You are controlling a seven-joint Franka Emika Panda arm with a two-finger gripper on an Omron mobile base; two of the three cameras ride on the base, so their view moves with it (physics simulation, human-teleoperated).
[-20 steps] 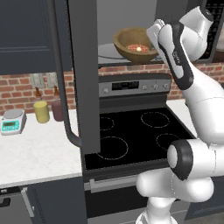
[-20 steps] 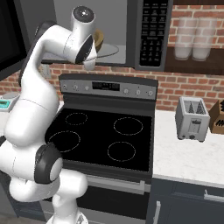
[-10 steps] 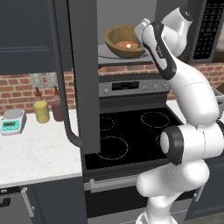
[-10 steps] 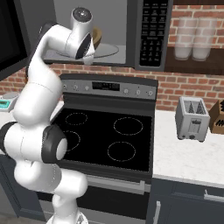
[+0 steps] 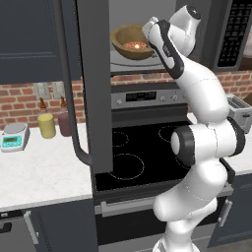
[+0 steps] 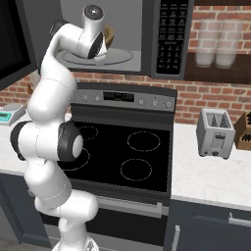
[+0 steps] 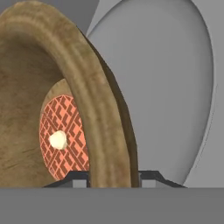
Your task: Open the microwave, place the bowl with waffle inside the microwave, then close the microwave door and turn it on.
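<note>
The microwave (image 5: 162, 34) is mounted above the stove (image 5: 142, 152), with its door (image 5: 93, 83) swung fully open to the left. The door stands edge-on to the left base camera, its long curved handle (image 5: 69, 83) running vertically down the free edge.

The bowl (image 5: 130, 42) is inside the cavity, above the pale turntable (image 6: 115, 58). It is tilted with its mouth leaning towards the front of the microwave, and being round it has no long axis. Whether its base touches the turntable cannot be told. The waffle (image 5: 136, 46) lies flat at the bottom of the bowl, pale spot at its centre.

The gripper (image 5: 148, 30) is at the right side of the bowl. In the hand view the bowl rim (image 7: 103, 122) runs down between the two fingers (image 7: 78, 178), one inside the bowl and one outside. The fingers are at a middling gap, closed on the rim.

Compared with a second ago, the bowl and hand have moved left and deeper into the cavity. In the left base view the bowl was then just left of the cavity's middle and is now a little further left. The finger gap is unchanged.

On the bench (image 5: 44, 172) left of the stove stand a scale (image 5: 13, 136), a yellow canister (image 5: 47, 125) and a maroon canister (image 5: 64, 123). A toaster (image 6: 215, 133) stands right of the stove.
</note>
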